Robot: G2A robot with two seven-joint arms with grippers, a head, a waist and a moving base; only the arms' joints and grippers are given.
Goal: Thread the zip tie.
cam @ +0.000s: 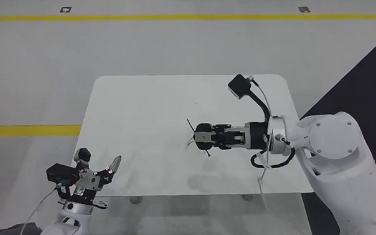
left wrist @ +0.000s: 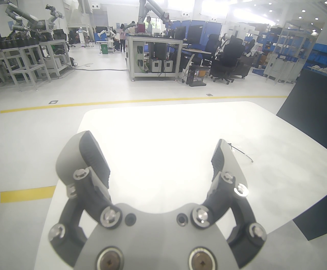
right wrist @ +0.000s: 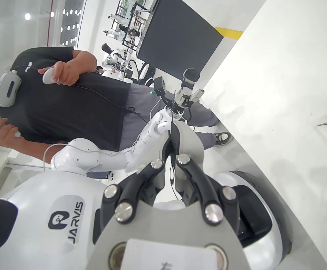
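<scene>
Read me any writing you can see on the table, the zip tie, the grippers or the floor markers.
On the table: none.
On the zip tie: none.
On the left gripper: none.
On the right gripper: a white label at its base, print cut off at the picture's edge, unreadable.
On the floor markers: too small to read.

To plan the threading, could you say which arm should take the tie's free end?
Probably left: the left gripper is open and empty; the right gripper is shut on the tie.
</scene>
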